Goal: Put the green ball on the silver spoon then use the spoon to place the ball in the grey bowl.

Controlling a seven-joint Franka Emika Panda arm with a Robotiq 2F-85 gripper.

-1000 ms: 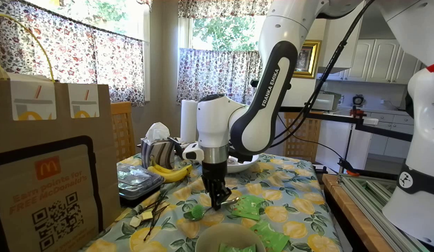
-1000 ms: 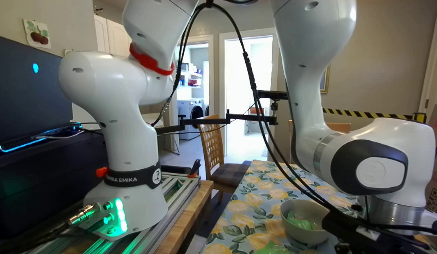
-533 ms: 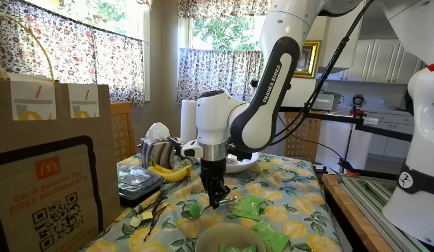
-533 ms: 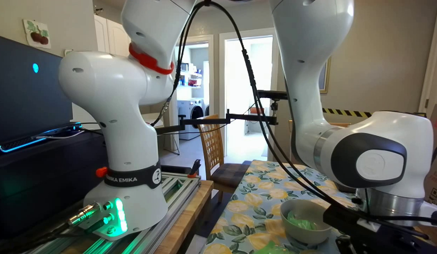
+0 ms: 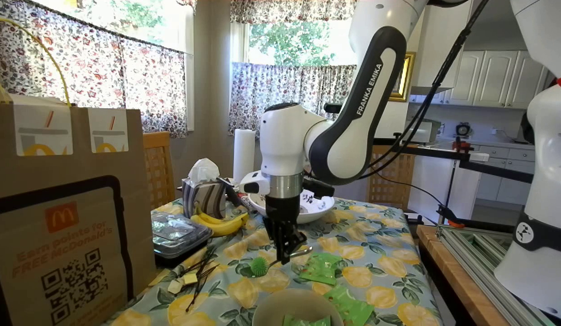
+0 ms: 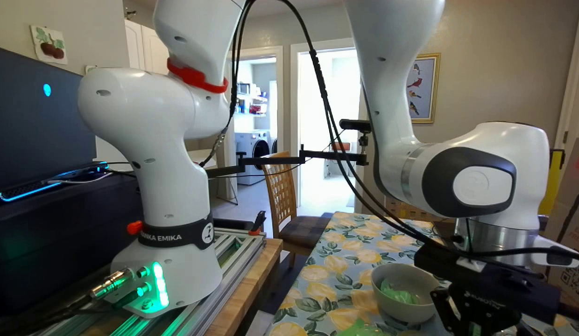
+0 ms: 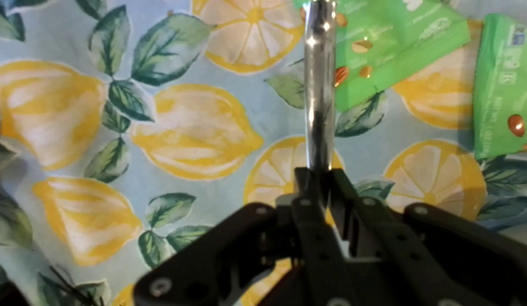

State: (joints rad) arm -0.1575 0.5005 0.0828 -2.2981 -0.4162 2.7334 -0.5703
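Observation:
My gripper [image 5: 284, 260] is shut on the handle of the silver spoon [image 5: 303, 251] above the tablecloth. In the wrist view the fingertips [image 7: 318, 178] pinch the shiny spoon handle [image 7: 319, 85], which points to the top of the picture. The spiky green ball [image 5: 259, 266] rests at the spoon's head end; the head is mostly hidden by the ball. The ball is out of view in the wrist view. The grey bowl [image 5: 271, 303] stands nearer one exterior camera than the spoon; it also shows in an exterior view [image 6: 404, 310], beside the gripper, with a green packet inside.
Green snack packets [image 5: 321, 267] lie by the spoon handle and the bowl. Bananas [image 5: 221, 224], a clear-lidded container [image 5: 176, 233], a tissue box [image 5: 203, 199], a white bowl [image 5: 319, 208] and a paper towel roll [image 5: 244, 154] stand behind. Small yellow blocks [image 5: 183, 281] and a paper bag [image 5: 72, 203] are left.
The arm has risen and shifted slightly right in an exterior view. The spoon and the green ball have gone up with it, the ball staying at the spoon's head.

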